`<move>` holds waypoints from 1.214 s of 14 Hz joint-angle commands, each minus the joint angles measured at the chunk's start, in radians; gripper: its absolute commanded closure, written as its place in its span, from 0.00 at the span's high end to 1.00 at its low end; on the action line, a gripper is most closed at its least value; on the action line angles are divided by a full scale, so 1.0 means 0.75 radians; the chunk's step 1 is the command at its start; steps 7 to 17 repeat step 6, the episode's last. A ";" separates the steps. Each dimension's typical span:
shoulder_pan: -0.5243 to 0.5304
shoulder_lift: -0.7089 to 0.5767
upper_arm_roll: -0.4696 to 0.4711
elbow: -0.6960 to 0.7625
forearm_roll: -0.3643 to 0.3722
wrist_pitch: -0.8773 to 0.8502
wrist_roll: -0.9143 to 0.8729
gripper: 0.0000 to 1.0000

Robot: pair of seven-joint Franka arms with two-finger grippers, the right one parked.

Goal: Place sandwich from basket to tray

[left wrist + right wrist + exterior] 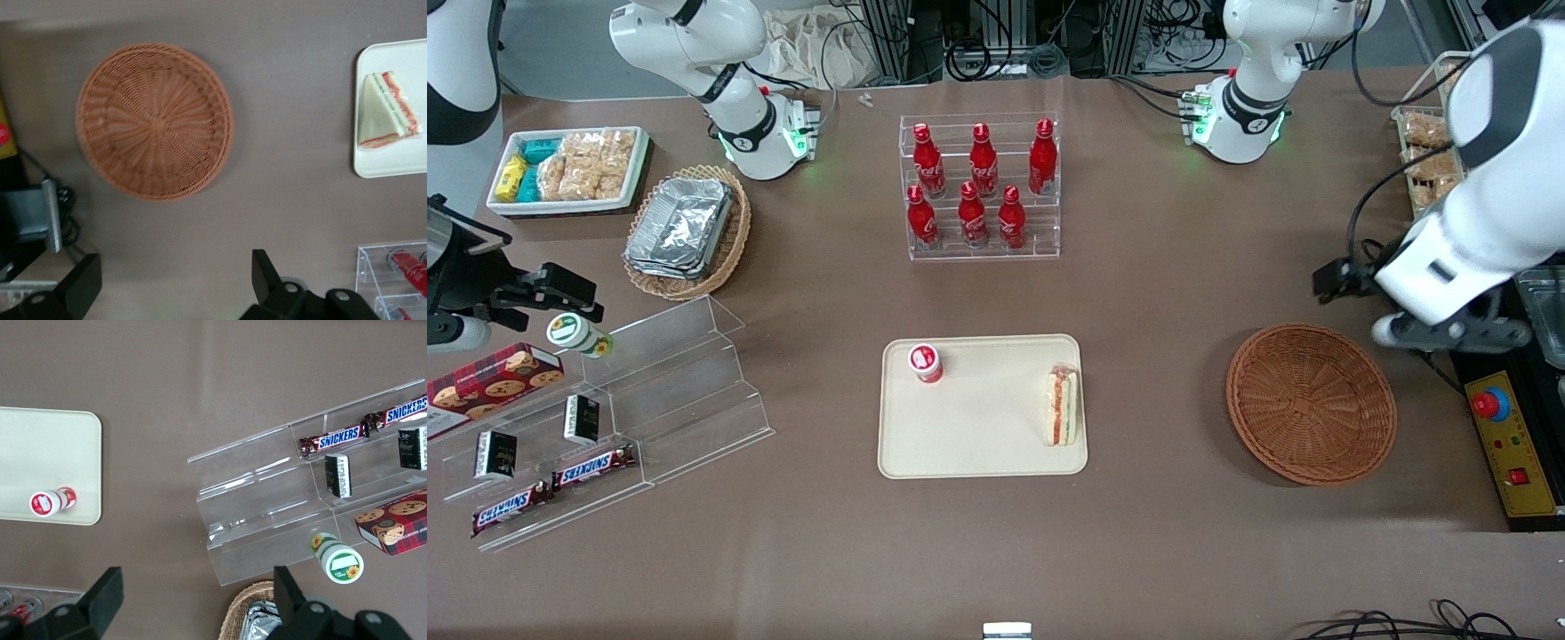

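Lying on the tray [978, 444] already, the sandwich [1062, 407] sat hard against the rim at the tray's three-o'clock edge in the front view, filling edge up, with the small red-capped cup [926, 362] well apart from it near the tray's eleven-o'clock corner. The basket [1310, 403] held nothing. The gripper [177, 283] hung high above the table, just off the basket's rim toward the working arm's end, its fingers spread wide and gripping nothing.

By my reading the placing was done and what remained was only to clear away. Doing that well meant keeping the height, holding the fingers apart, and not sweeping low across the basket's raised rim.

The sandwich had little margin: its long side ran close along the tray's lip, so any brush there could tip it onto the table. Bare brown table lay between tray and basket, and more toward six o'clock of both, giving ample room. Tighter was the working arm's end, where a yellow control box [1507, 444] with a red button stood just beside the basket at three o'clock.
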 commanded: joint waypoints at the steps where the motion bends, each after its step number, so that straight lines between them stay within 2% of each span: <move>1: -0.002 -0.231 0.035 -0.232 -0.027 0.028 0.026 1.00; 17: 0.000 -0.224 0.043 -0.191 -0.025 -0.003 0.010 1.00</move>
